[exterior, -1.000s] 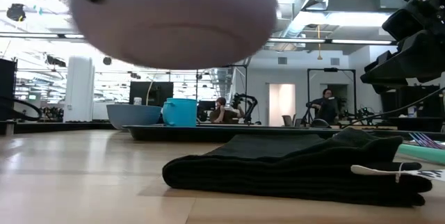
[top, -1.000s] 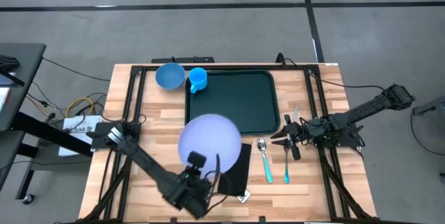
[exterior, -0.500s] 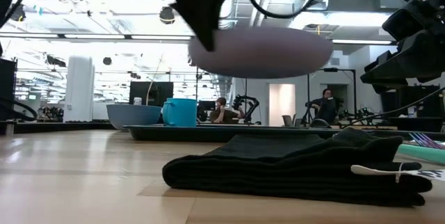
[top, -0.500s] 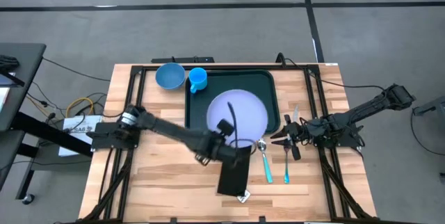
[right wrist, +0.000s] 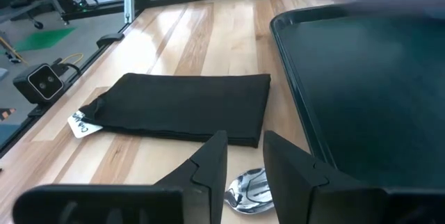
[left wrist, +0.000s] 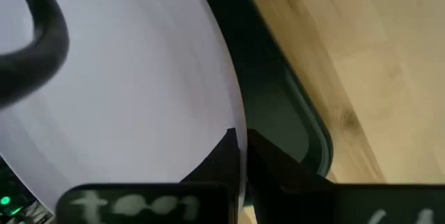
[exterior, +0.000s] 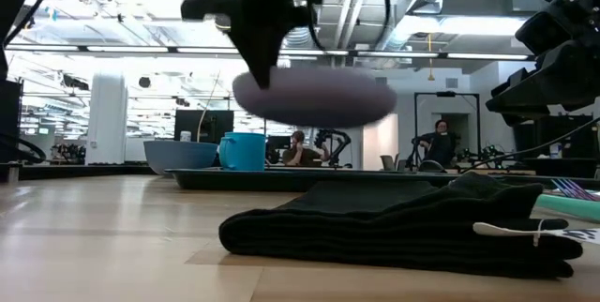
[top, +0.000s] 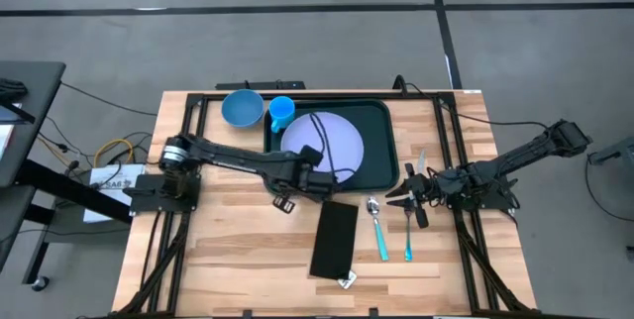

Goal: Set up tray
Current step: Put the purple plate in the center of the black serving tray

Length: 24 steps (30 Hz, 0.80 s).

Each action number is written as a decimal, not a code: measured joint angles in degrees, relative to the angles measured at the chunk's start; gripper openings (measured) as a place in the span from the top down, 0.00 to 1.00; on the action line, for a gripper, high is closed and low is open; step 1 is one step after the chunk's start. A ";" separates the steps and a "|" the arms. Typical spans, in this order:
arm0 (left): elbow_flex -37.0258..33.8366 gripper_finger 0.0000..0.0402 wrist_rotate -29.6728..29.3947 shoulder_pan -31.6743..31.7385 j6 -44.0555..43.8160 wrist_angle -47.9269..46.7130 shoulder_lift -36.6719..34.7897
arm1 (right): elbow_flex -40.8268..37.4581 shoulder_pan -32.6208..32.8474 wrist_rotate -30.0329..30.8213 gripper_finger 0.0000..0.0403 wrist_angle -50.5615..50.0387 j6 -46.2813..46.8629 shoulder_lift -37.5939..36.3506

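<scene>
The lavender plate (top: pixel 327 136) hangs in the air over the dark green tray (top: pixel 381 156), which lies at the far middle of the table. My left gripper (top: pixel 309 170) is shut on the plate, at its near-left side. In the low view the plate (exterior: pixel 314 96) floats roughly level above the tray's rim (exterior: pixel 281 178). My right gripper (top: pixel 394 197) waits open beside the tray's right near corner, touching nothing; its fingers (right wrist: pixel 208 165) point at the black napkin (right wrist: pixel 181 106). My left gripper (left wrist: pixel 241 144) pinches the plate's rim (left wrist: pixel 240 123) between its two fingers, one finger (left wrist: pixel 215 168) on each face. It points steeply down, reaching in from the table's left side. The plate (left wrist: pixel 125 78) is lifted clear and stands out beyond the fingertips over the tray (left wrist: pixel 299 133).
A blue bowl (top: pixel 242 108) and a blue cup (top: pixel 282 113) stand at the tray's far-left corner. The folded black napkin (top: pixel 335 238) lies near the table's near edge. A spoon (top: pixel 376 225) and a fork (top: pixel 408 232) with teal handles lie right of it.
My left gripper has carried the plate from above the napkin near the table's near edge toward the far edge, swinging the arm round, until the plate hangs over the tray. It has stayed shut on the rim throughout. The right arm has kept still.
</scene>
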 joint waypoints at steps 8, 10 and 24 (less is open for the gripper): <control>2.27 1.00 -6.53 -4.09 -9.10 -7.04 -17.42 | 0.00 0.02 -0.01 0.78 -0.13 0.00 0.00; 0.41 1.00 -6.71 -5.71 -11.40 -4.75 -22.42 | 0.00 0.02 -0.01 0.78 -0.13 0.00 0.02; -45.67 1.00 -4.18 -12.76 -2.09 43.62 -33.05 | 0.00 0.00 0.01 0.78 -0.13 0.00 0.01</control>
